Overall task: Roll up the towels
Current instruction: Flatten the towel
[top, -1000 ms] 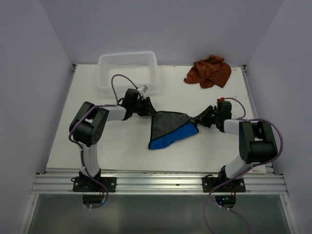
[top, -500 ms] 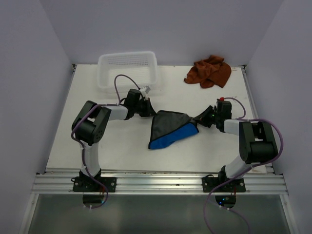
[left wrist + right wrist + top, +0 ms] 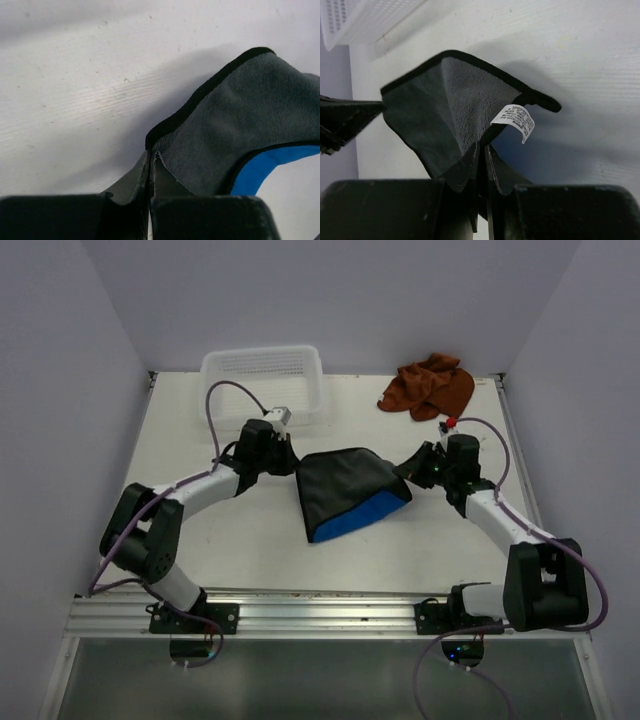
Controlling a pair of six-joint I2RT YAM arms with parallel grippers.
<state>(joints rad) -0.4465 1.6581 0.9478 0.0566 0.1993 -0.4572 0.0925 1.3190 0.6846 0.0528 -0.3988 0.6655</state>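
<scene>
The bright blue towel [image 3: 352,517], grey on its back [image 3: 245,120], is held up by its far edge between both arms over the middle of the table. My left gripper [image 3: 292,462] is shut on the towel's left corner [image 3: 151,159]. My right gripper [image 3: 407,475] is shut on the right corner [image 3: 481,150], beside a white care tag [image 3: 515,120]. The cloth sags between them, its blue side resting on the table. The rust-brown towel [image 3: 430,386] lies crumpled at the far right, apart from both grippers.
A white mesh basket [image 3: 262,383] stands at the far left of the table, just behind the left arm, and shows in the right wrist view [image 3: 355,17]. Walls enclose the table on three sides.
Both arms have stretched forward and lifted the blue towel's far edge. The cloth now hangs wider and taller between them. The left gripper has closed on its corner.
</scene>
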